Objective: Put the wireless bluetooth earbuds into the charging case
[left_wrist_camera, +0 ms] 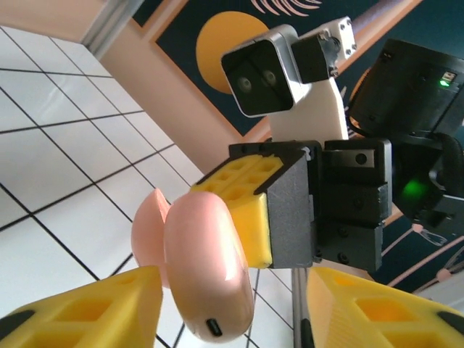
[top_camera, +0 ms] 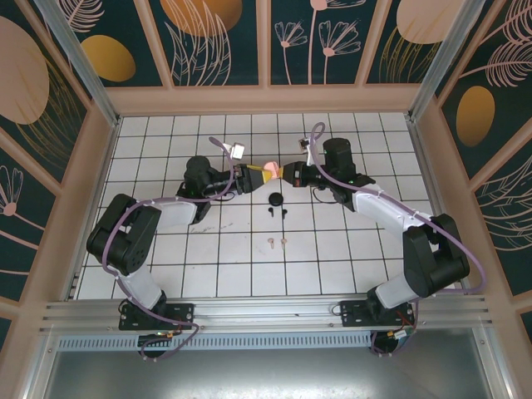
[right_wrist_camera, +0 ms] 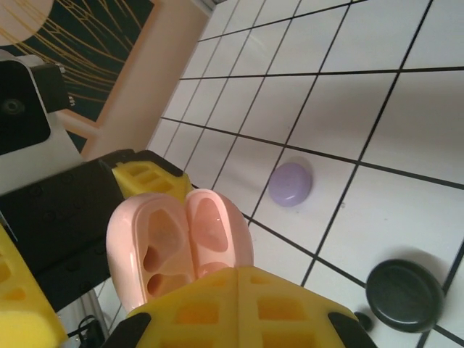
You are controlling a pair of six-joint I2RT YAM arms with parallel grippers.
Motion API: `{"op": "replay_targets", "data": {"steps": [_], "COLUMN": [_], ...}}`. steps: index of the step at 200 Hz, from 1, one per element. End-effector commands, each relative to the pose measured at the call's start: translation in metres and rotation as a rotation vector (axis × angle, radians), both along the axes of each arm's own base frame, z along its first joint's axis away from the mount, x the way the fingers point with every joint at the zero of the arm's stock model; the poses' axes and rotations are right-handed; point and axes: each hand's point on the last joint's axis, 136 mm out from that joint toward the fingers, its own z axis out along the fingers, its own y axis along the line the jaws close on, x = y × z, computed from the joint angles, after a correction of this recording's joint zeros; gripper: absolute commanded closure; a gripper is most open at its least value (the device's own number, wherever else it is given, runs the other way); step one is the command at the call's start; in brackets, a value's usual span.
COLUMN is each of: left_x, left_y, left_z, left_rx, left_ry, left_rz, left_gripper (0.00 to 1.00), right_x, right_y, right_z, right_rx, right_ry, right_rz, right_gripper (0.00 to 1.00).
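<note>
I'm gripping the open, empty pink case with my right gripper; my left gripper is gaping around it, and the pink earbuds are lying at six o'clock, uninserted.

No text, label, brand, number or sign can be read on anything in view; the case is plain too.
</note>
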Motion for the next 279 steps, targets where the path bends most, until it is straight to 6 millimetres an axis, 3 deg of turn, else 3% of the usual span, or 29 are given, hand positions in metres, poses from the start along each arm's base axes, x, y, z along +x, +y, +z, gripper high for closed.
{"op": "replay_targets", "data": {"steps": [1,57,87,126,178,197,228,246,279], "left_x": [0.003,0.012,0.022,0.032,0.038,0.040,0.043,0.043,0.045], "left_y": [0.006,0.013,0.023,0.039,0.053,0.061,0.076,0.084,0.110], "left_z": [0.019,0.012,0.014,0.013,0.008,0.008,0.013,0.017,0.032], "left_rx": [0.005,0.213,0.229,0.207,0.189,0.193,0.186,0.179,0.169], "left_ry": [-0.077,-0.111,-0.109,-0.088,-0.063,-0.061,-0.066,-0.069,-0.094], "left_rz": [0.053,0.007,0.072,0.225,0.343,0.397,0.477,0.521,0.654], "left_gripper": [0.42,0.37,0.37,0.37,0.33,0.28,0.19,0.02,0.01], "right_x": [0.009,0.018,0.017,-0.003,-0.025,-0.035,-0.061,-0.077,-0.107], "right_y": [-0.007,-0.023,-0.026,-0.022,-0.019,-0.016,-0.008,-0.011,-0.018], "right_z": [0.020,0.015,-0.003,-0.021,-0.045,-0.052,-0.071,-0.087,-0.111], "right_rx": [-0.031,-0.195,-0.200,-0.208,-0.252,-0.262,-0.351,-0.409,-0.479], "right_ry": [-0.079,-0.142,-0.089,-0.041,0.031,0.067,0.154,0.234,0.357], "right_rz": [-0.029,-0.037,-0.052,-0.072,-0.083,-0.087,-0.102,-0.147,-0.220], "right_gripper": [1.00,1.00,1.00,1.00,0.76,0.66,0.60,0.55,0.53]}}
